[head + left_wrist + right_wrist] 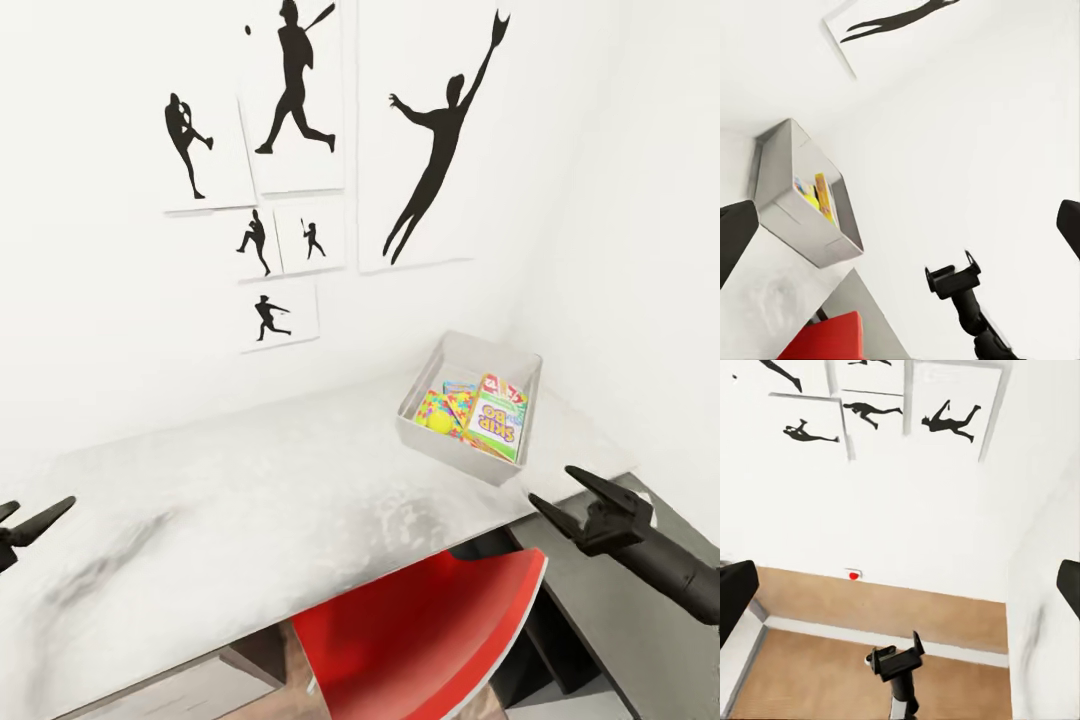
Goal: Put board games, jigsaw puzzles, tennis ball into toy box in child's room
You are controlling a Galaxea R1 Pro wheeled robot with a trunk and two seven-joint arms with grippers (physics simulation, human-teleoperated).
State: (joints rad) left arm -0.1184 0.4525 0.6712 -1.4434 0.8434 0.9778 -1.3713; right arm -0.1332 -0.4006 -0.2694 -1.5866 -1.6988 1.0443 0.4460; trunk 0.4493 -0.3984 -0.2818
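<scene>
From the head view, the toy box [470,405] stood on the table [250,500] near the corner, holding a SKIP-BO game [497,418], puzzles [450,405] and the tennis ball [439,424]. Both grippers, left [25,527] and right [572,495], hung spread and empty. The left wrist view showed the right gripper [952,274] beyond the box. The right wrist view showed the left gripper [896,656] in front of an upright brown surface. Packing looked nearly finished; next came finding any remaining game.

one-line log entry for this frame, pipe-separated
toy box on table: SKIP-BO game, puzzle, tennis ball inside | left gripper open, empty | right gripper open, empty | red chair under table
</scene>
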